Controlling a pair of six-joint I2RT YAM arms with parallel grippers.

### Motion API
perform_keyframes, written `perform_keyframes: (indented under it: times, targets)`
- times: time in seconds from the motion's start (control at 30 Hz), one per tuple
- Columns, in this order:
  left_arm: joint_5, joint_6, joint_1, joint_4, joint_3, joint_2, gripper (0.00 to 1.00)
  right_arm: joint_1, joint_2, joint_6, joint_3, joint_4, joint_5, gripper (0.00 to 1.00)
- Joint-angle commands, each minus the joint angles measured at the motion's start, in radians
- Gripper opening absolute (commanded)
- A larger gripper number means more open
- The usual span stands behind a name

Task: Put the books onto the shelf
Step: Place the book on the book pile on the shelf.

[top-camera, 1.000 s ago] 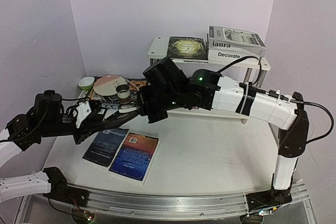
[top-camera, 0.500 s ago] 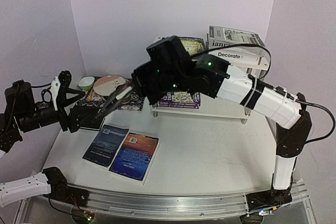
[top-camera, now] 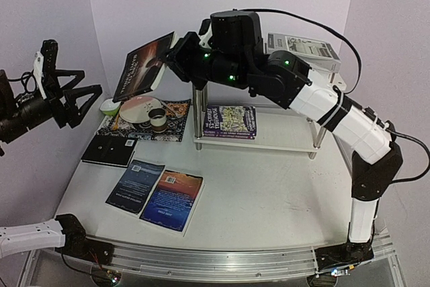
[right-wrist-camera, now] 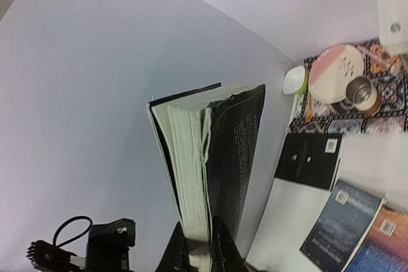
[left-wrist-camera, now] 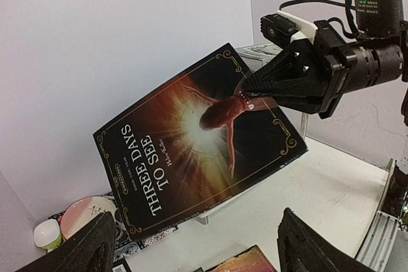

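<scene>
While my right gripper [left-wrist-camera: 252,92] is clamped on one short edge of the "Three Days to See" paperback [left-wrist-camera: 197,151], the book hangs tilted in the air beyond the left end of the shelf [top-camera: 289,140].
My left gripper [top-camera: 67,80] stands spread wide, holding nothing, out past the left edge of the table [top-camera: 269,199]. The pages fan loose above the pinch, so I judge the paperback light, floppy and glossy-slick. A deeper bite nearer the spine should steady it. A black book [top-camera: 109,150] and two blue books [top-camera: 136,186] lie flat toward the table's front-left corner.
</scene>
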Motion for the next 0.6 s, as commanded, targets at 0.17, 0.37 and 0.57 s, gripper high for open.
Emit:
perform_keyframes:
  times: [0.17,0.37,0.57]
  targets:
    - [-0.017,-0.093,-0.002,0.029,0.055,0.081,0.88,-0.038,-0.136,-0.278,-0.08,0.356,0.234,0.0]
    - [-0.023,-0.113,-0.002,0.044,0.062,0.097,0.88,-0.069,-0.137,-0.333,-0.053,0.405,0.272,0.0]
    - [-0.026,-0.176,-0.002,0.054,0.051,0.113,0.87,-0.074,-0.164,-0.413,-0.101,0.496,0.327,0.0]
